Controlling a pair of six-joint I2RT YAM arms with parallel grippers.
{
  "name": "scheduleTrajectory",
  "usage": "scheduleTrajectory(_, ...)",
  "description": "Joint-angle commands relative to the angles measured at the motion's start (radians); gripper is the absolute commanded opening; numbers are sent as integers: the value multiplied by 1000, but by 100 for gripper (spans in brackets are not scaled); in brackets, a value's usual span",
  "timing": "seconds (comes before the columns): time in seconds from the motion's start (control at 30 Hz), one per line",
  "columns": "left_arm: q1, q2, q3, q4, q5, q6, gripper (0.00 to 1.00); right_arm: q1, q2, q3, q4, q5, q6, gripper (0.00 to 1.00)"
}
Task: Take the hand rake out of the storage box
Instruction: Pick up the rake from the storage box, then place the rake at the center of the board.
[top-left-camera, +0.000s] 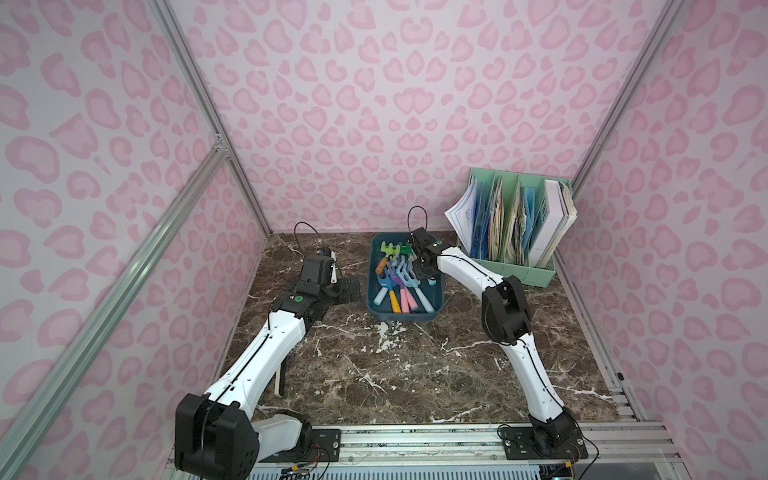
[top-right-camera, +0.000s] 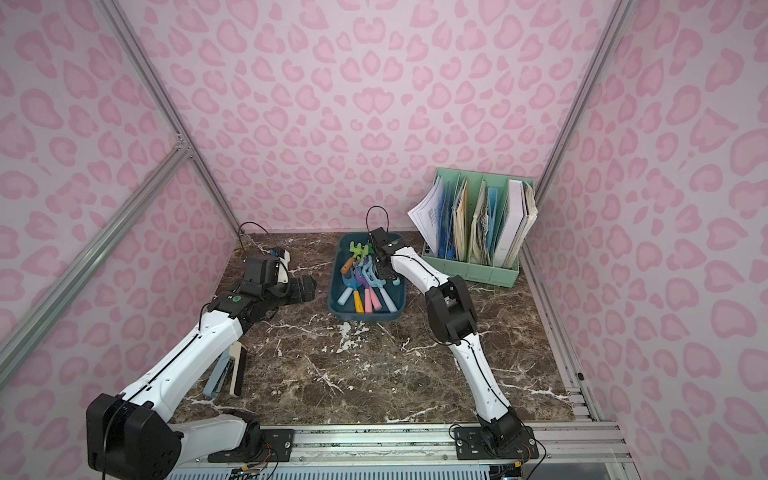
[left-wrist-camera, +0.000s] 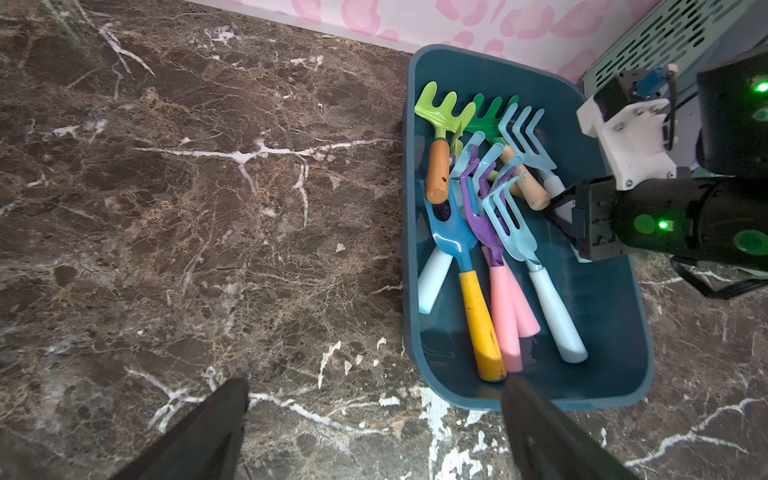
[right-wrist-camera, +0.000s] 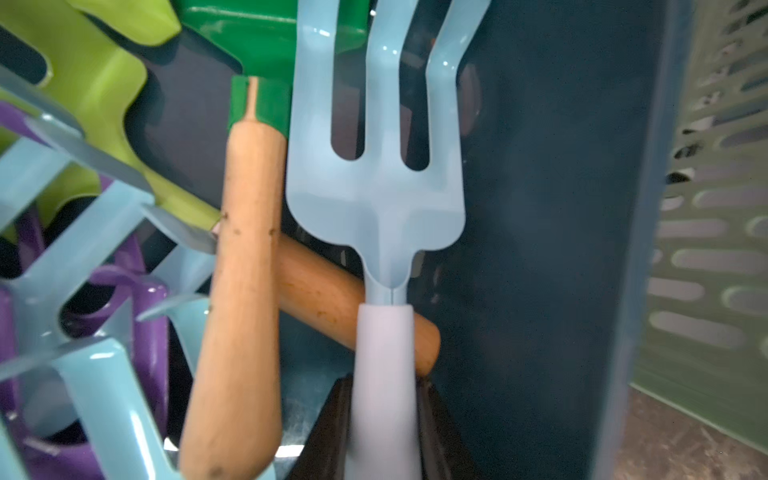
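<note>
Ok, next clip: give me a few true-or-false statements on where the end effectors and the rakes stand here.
1. The right end effector has its fingers on either side of the handle of the pale blue rake. True.
2. The left end effector holds a rake. False: it is open and empty, over the table beside the storage box.
3. The pale blue rake lies outside the storage box. False: it is inside, among other rakes.
4. A mint-green file organizer stands near the storage box. True.

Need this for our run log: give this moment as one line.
left tool: open, beside storage box | right tool: gripping pale-blue rake handle | rake: inside box
</note>
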Motion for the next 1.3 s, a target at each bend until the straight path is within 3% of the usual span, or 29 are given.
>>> scheduleTrajectory(0.0, 1, 0, 2, -7, -6, 10, 99, -1, -51, -16, 36, -45, 44, 19)
scheduleTrajectory(0.1, 1, -5, 2, -11, -8, 10, 98, 3, -90, -27, 39, -58, 75, 12)
scheduleTrajectory(0.27, 1, -4, 4, -16, -9, 12, 98, 21, -156, -48, 16, 25, 116, 7)
scheduleTrajectory(0.37, 1, -6, 3, -17, -8, 13, 98, 43, -260, -145, 58, 40, 125, 5)
scheduleTrajectory(0.43, 1, -7, -1, -20, -9, 15, 99, 73, -378, -276, 120, 52, 136, 3)
scheduleTrajectory(0.7, 0, -62, -17, -62, -72, 42, 98, 132, -1012, -1084, 469, 104, 299, 0)
scheduleTrajectory(0.8, -2, -77, -22, -48, -47, 41, 99, 128, -1112, -1243, 479, 128, 350, 0)
scheduleTrajectory(1.0, -3, -75, -24, -38, -24, 41, 99, 93, -994, -1338, 520, 83, 348, 0)
scheduleTrajectory(1.27, -3, -80, -33, -32, -27, 39, 99, 78, -790, -1300, 566, 56, 329, 0)
